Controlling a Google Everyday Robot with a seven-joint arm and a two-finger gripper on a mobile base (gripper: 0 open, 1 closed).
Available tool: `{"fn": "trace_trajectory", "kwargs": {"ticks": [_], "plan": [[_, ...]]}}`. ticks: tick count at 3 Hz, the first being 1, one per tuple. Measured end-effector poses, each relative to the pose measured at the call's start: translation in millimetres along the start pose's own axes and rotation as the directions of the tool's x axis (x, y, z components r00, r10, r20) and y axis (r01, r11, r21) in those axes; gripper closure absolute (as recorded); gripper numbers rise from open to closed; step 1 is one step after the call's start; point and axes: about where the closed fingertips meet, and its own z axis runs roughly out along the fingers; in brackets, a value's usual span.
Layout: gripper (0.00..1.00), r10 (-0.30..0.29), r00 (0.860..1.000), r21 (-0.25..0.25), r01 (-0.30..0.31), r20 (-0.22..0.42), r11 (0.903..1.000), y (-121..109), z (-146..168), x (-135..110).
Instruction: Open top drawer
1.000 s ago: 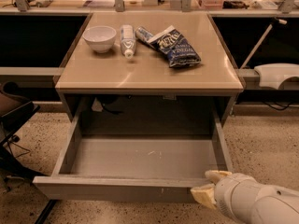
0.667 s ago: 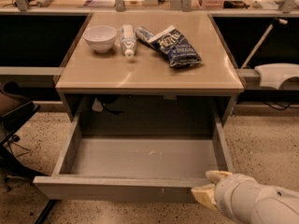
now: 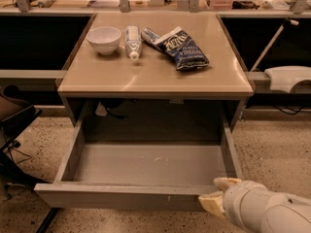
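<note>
The top drawer (image 3: 121, 195) is a wide grey drawer, pulled far out from under the tan cabinet top (image 3: 150, 74). Its shallow grey tray (image 3: 146, 164) is open to view and holds nothing. My gripper (image 3: 219, 194) is at the drawer's front right corner. One cream fingertip (image 3: 226, 182) is behind the front rim and the other fingertip (image 3: 210, 203) lies against the front panel. The white arm (image 3: 267, 210) comes in from the bottom right.
On the cabinet top lie a white bowl (image 3: 104, 39), a white tube (image 3: 132, 41) and a blue snack bag (image 3: 182, 48). A dark chair (image 3: 14, 130) stands at the left. A white object (image 3: 289, 77) sits on a rail at the right. The floor is speckled.
</note>
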Motion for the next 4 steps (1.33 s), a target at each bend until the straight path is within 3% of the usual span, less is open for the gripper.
{"fn": "trace_trajectory", "kwargs": {"ticks": [3, 4], "plan": [[0.11, 0.000, 1.000, 0.000, 0.000, 0.000, 1.0000, 0.0, 0.0, 0.0], [0.00, 0.000, 1.000, 0.000, 0.000, 0.000, 1.0000, 0.0, 0.0, 0.0]]}}
